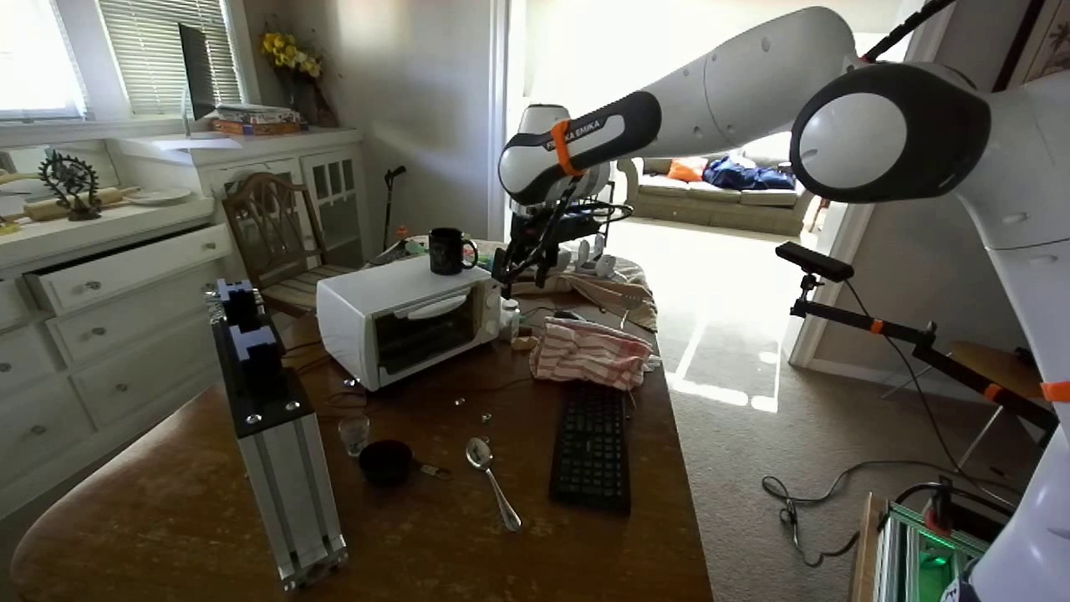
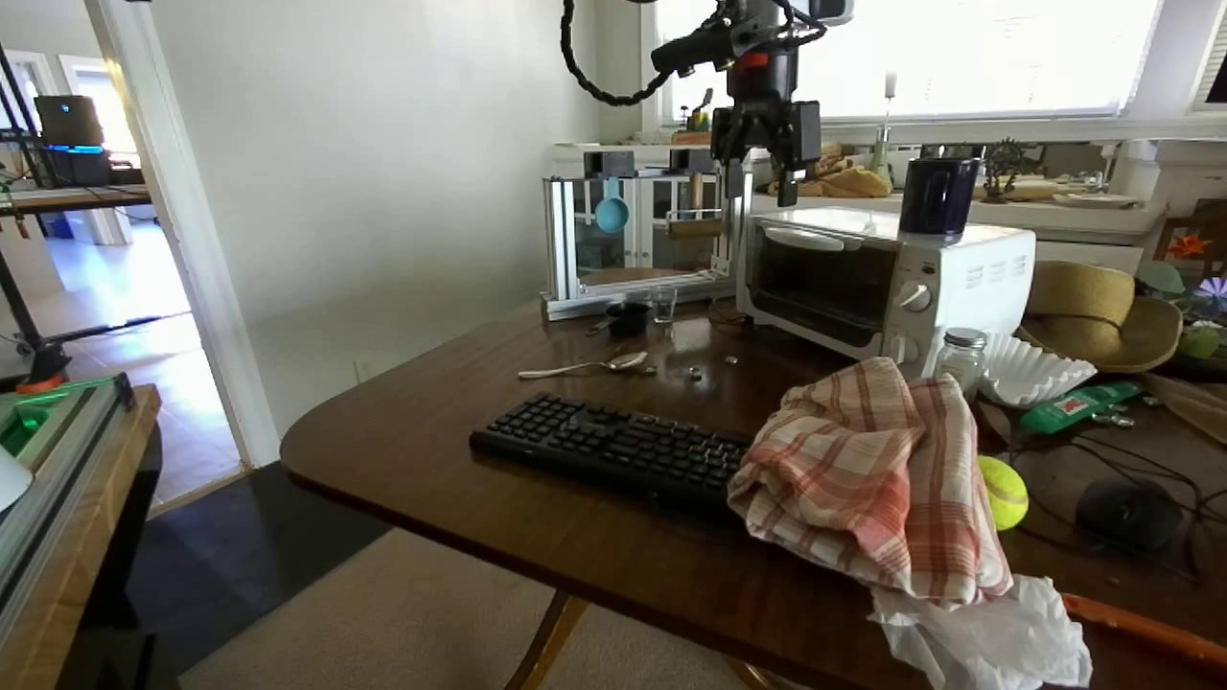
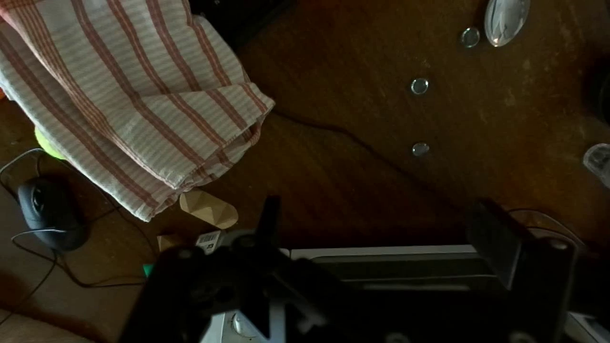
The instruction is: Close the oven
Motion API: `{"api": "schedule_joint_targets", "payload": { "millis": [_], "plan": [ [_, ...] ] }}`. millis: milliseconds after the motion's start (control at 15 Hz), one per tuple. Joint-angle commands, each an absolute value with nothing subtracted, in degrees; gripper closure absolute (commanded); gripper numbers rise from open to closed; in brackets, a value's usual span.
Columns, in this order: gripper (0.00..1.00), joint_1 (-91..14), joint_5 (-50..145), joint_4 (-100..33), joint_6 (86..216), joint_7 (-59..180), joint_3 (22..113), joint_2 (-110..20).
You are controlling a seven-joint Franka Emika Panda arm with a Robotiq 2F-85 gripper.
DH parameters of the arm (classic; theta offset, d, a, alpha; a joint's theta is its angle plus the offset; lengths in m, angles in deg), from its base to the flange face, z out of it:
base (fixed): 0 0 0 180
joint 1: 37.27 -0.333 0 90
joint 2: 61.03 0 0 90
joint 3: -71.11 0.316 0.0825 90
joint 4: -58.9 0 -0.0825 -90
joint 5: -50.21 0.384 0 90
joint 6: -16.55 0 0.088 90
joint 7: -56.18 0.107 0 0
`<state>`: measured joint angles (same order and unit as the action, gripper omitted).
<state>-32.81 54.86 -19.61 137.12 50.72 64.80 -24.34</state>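
The white toaster oven (image 1: 344, 334) (image 2: 983, 287) stands on the wooden table. Its dark glass door (image 1: 425, 336) (image 2: 820, 286) looks upright and flush with the front in both exterior views, with the white handle (image 1: 435, 307) (image 2: 803, 239) along its top edge. My gripper (image 2: 760, 187) is open and empty, fingers pointing down. It is above the oven's front top edge in an exterior view, and appears past the knob end (image 1: 522, 276). In the wrist view the fingers (image 3: 376, 209) are wide apart, over the oven's front (image 3: 405, 267); the gripper body hides much of the oven.
A dark mug (image 1: 447, 251) (image 2: 939, 196) stands on the oven. A silver frame with a black top (image 1: 288, 493) (image 2: 561, 240) stands beside it. A striped towel (image 2: 863, 470) (image 3: 133, 105), keyboard (image 1: 591, 447), spoon (image 1: 501, 502), black cup (image 1: 384, 461) and small glass (image 1: 354, 435) lie in front.
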Motion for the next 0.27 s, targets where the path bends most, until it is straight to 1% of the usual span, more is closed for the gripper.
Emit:
{"api": "schedule_joint_targets", "payload": {
  "millis": [0,200],
  "plan": [
    [0.00,-31.7,53.9,-19.5,136.9,51.5,66.2,-24.4],
    [0.00,-31.7,53.9,-19.5,136.8,51.8,66.2,-24.4]
  ]
}}
